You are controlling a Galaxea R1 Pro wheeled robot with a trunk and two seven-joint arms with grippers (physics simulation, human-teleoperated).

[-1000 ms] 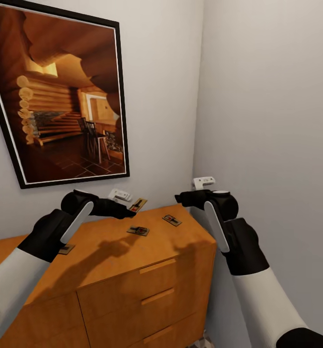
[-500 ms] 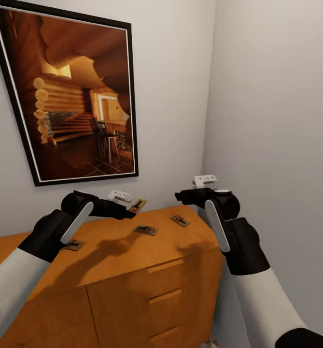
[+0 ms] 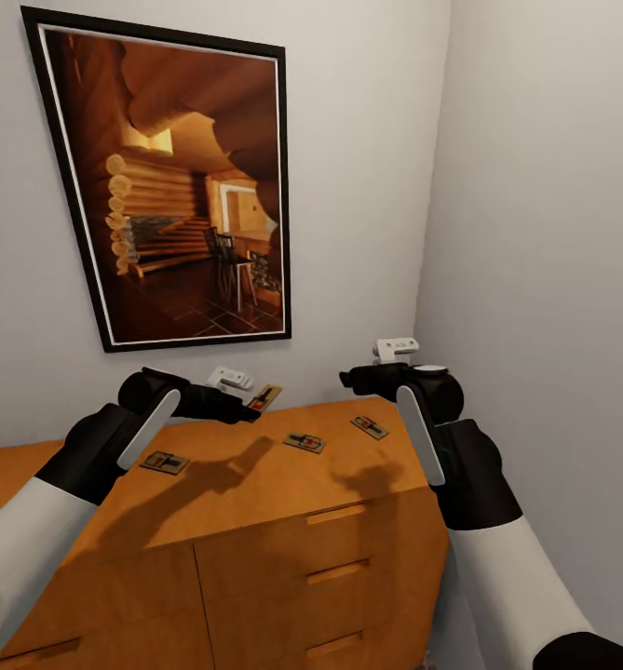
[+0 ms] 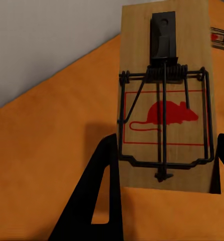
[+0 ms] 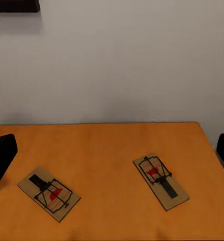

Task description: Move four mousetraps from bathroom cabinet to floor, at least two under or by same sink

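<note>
My left gripper [image 3: 251, 407] is shut on one mousetrap [image 3: 264, 398], a small wooden board with a red mouse print [image 4: 164, 100], held just above the back of the orange-brown cabinet [image 3: 255, 521]. Black fingers [image 4: 99, 191] flank the board. Three more mousetraps lie flat on the cabinet top: one by my left forearm [image 3: 165, 462], one in the middle [image 3: 304, 442], one towards the right end [image 3: 370, 427]. My right gripper [image 3: 346, 379] hovers open above the right end, with two traps [image 5: 49, 193] [image 5: 161, 182] beneath it. The bathroom floor and sink are out of view.
A large framed picture of a log cabin [image 3: 181, 186] hangs on the wall behind the cabinet. The room corner [image 3: 432, 233] and side wall stand close to the cabinet's right end. Drawer fronts with bar handles [image 3: 334, 514] face me.
The camera has turned left, so picture and cabinet slid right in the view. The trap by my left forearm has come fully into sight. Both arms keep their places.
</note>
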